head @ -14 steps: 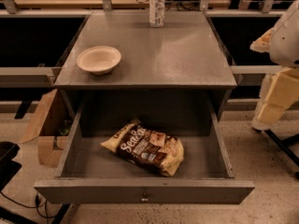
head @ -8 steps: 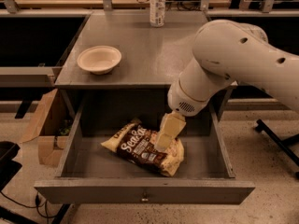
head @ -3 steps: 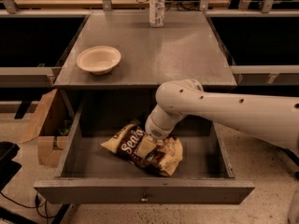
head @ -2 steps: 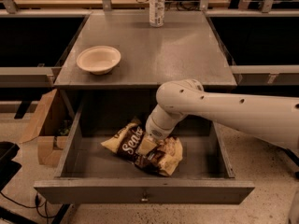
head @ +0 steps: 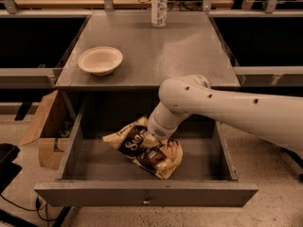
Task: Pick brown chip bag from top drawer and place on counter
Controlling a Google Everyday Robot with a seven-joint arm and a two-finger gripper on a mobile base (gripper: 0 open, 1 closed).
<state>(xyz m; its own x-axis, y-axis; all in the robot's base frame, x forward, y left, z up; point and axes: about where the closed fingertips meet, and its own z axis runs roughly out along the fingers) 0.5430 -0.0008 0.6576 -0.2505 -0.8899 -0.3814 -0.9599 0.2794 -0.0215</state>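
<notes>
The gripper [head: 152, 138] reaches down into the open top drawer [head: 94, 194], pressed onto the middle of the brown chip bag [head: 163, 159]; it grips the bag; the bag lies on the drawer floor; a bowl [head: 100, 60] and bottle [head: 159, 4] stand on the counter [head: 175, 51].

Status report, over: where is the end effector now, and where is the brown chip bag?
End effector down in top drawer, against brown chip bag. Bag inside drawer, not yet on counter. On counter: bowl at left, bottle at back.
</notes>
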